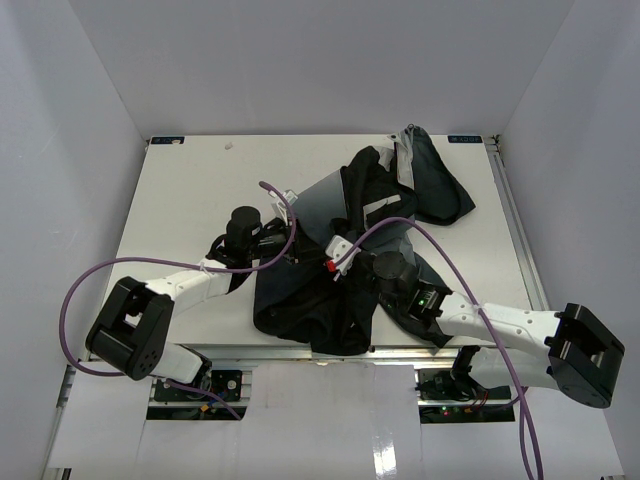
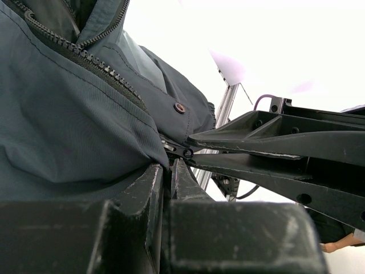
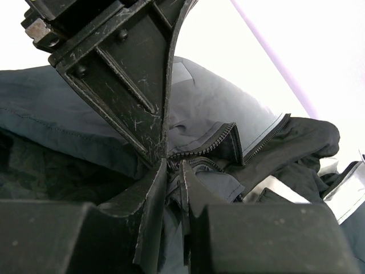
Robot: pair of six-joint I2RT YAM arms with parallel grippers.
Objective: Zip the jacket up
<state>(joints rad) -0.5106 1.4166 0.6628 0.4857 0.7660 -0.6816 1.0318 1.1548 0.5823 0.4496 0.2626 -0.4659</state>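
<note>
The dark jacket lies crumpled in the middle of the table, grey inner panels showing. Both grippers meet at its front opening. My left gripper comes in from the left. In the left wrist view its jaws are pressed together on the jacket's edge by the zipper slider. My right gripper comes from the right. Its jaws stand only a sliver apart, with grey fabric and the zipper end between them. The zipper teeth spread apart beyond them.
Purple cables loop over the jacket and off the left arm. Part of the jacket trails toward the back right corner. A metal rail runs along the table's right edge, and white walls enclose the table.
</note>
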